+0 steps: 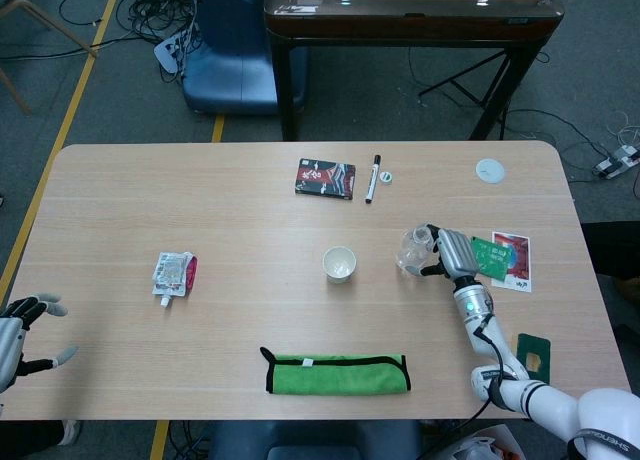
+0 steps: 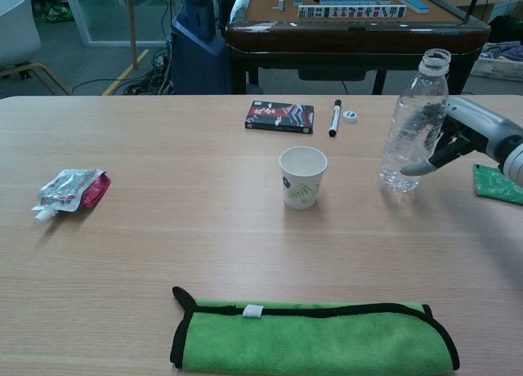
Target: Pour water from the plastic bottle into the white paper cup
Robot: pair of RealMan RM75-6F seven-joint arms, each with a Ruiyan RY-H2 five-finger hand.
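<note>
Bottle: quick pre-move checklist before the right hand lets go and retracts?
1. Plastic bottle upright on the table: not ok, still held tilted.
2. Bottle cap off, neck open: ok.
3. Right hand fingers clear of the bottle: not ok, they look wrapped on it.
4. White paper cup upright, apart from the bottle: ok.
5. Water in the cup: cannot tell.
6. Left hand clear, at the table's left edge, holding nothing: ok.
</note>
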